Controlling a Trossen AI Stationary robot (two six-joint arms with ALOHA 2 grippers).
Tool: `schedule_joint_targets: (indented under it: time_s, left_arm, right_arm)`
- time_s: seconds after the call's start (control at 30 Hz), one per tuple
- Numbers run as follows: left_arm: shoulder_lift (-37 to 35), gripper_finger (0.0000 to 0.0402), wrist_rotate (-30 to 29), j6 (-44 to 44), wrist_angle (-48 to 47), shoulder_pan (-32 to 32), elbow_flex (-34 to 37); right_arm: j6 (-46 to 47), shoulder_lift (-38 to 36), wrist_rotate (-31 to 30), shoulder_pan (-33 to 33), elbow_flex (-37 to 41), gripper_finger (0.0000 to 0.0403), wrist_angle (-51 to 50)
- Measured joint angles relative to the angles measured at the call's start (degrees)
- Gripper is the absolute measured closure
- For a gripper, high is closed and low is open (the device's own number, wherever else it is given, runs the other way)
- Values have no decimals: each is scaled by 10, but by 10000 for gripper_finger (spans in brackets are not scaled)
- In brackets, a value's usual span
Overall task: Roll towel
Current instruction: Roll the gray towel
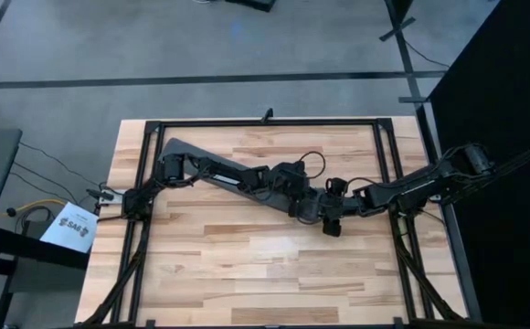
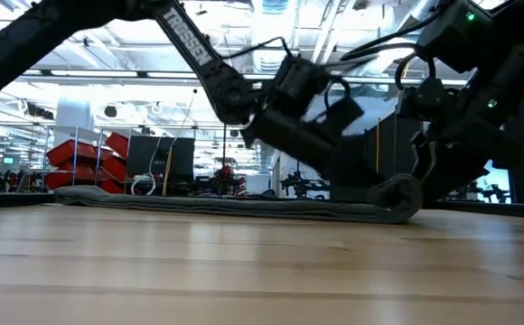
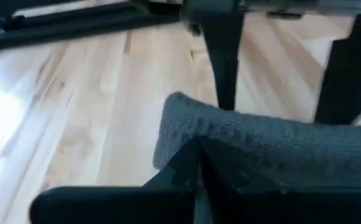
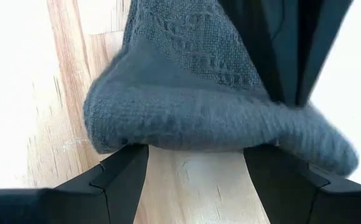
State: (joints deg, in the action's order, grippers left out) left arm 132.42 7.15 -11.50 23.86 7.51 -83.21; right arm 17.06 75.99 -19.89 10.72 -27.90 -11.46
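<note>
The right gripper point(image 4: 196, 165) has its 2 fingers apart, straddling the rolled end of the towel point(image 4: 187, 93). The left gripper point(image 3: 199, 168) is clamped on the same end. The towel's long axis runs away from both along the table point(image 1: 247, 265).

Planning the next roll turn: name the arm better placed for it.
Probably right: the right gripper, open, straddles the rolled end of the towel; the left gripper is shut on its edge.
</note>
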Motion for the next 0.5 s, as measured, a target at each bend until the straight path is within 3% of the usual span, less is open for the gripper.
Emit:
schedule_joint_targets:
  time_s: [0.17, 0.5]
  left_arm:
    - [40, 396, 1, 17, 5, 0, -9]
    - [39, 396, 1, 26, 3, 0, -8]
  right_arm:
    - [0, 0, 0, 0, -1, 148, 2]
    - [-23, 0, 2, -18, -10, 148, 11]
